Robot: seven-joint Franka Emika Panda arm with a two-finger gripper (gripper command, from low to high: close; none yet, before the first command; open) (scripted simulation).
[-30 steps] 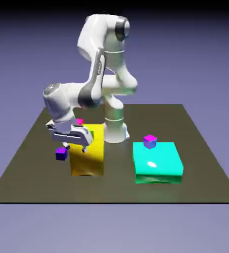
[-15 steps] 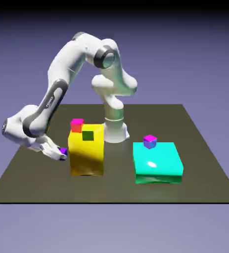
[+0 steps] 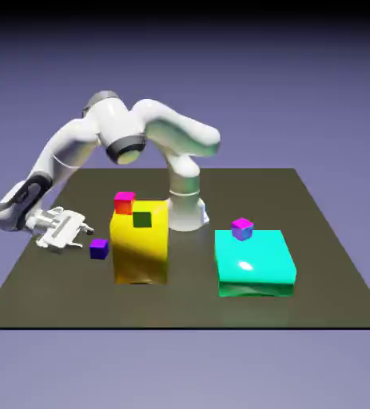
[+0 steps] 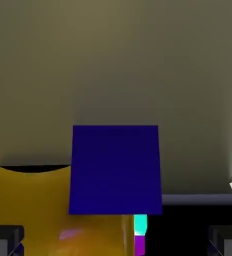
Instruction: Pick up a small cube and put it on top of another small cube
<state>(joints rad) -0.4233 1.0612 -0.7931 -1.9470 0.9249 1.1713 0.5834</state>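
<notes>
Purple cube: your small cube (image 3: pixel 99 248) (image 4: pixel 115 169) sits on the table (image 3: pixel 324 264), just left of the yellow block (image 3: pixel 140 254).
Gripper: your gripper (image 3: pixel 82 232) lies low beside it, jaws wide, apparently not touching.
Red cube: another small cube (image 3: pixel 124 202) rests atop the yellow block.

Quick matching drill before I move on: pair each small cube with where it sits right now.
Things:
1. purple cube
2. red cube
3. dark green cube
4. blue-violet cube

Places:
A. on the teal block
B. on the table, at the exterior view's left of the yellow block
C. yellow block's top, far corner
D. yellow block's top, nearer the camera

Pairs: 1-B, 2-C, 3-D, 4-A
</notes>
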